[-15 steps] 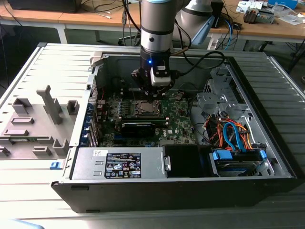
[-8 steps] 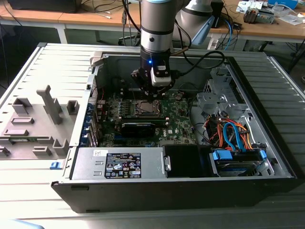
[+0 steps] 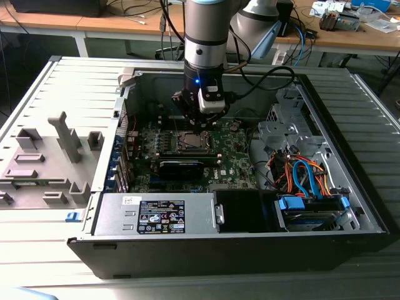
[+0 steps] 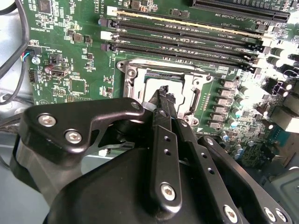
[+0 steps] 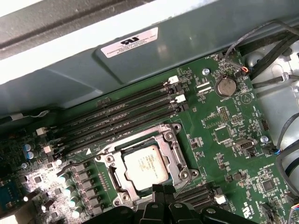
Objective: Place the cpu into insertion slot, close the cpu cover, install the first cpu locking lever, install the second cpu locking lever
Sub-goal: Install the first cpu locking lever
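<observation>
While the arm (image 3: 205,37) reaches down into the open case (image 3: 350,187), the gripper (image 3: 201,124) hangs low over the board (image 3: 234,156), right above the slot (image 3: 195,141), which sits near the middle of the board in the exterior view.

In both wrist views the two black fingers (image 4: 164,140) run together to one narrow tip. I see no gap between the tips, so the gripper (image 4: 163,91) is closed. Nothing shows between the fingers, and no part is held in them.

In the first wrist view the gripper (image 5: 162,187) has its tip at the edge of the slot (image 5: 108,159), on the side that faces the nearer bank of memory slots. The tip is just beside the metal rim there. Whether it touches the rim or hovers over it I cannot tell.

The cpu (image 5: 145,165) lies flat inside the slot, its silvery-grey top facing up. The cover (image 5: 172,151) lies down flat over it as a thin metal frame, and the cpu's top shows through its cut-out middle.

In the second wrist view the tip stands in front of the slot (image 4: 133,74) and hides part of its middle; the cover (image 4: 189,86) shows on both sides of the tip, and the memory slots (image 4: 187,42) lie just beyond it.

A round coin cell (image 5: 226,86) sits on the board well apart from the slot.
</observation>
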Available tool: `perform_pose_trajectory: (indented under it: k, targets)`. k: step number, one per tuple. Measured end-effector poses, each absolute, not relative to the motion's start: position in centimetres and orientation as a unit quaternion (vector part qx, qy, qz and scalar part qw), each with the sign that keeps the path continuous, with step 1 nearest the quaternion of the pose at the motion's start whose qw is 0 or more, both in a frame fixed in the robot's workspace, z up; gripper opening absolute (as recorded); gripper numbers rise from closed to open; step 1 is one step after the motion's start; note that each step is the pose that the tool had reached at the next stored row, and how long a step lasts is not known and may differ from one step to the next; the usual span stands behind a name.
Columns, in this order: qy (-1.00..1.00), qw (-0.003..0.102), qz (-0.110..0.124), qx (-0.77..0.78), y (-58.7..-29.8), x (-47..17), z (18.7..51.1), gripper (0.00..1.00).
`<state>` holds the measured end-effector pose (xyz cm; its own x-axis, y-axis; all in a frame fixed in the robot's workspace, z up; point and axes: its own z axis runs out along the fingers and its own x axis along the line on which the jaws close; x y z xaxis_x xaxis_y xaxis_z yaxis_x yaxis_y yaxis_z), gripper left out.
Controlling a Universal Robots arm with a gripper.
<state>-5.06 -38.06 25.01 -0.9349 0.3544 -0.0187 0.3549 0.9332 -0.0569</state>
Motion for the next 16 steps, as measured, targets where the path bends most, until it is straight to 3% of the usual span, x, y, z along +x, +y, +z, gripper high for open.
perform_pose_trajectory:
  k: [16]
  targets:
    - [0.985,0.004,-0.030,0.170,-38.06,-5.06,25.01,0.11]
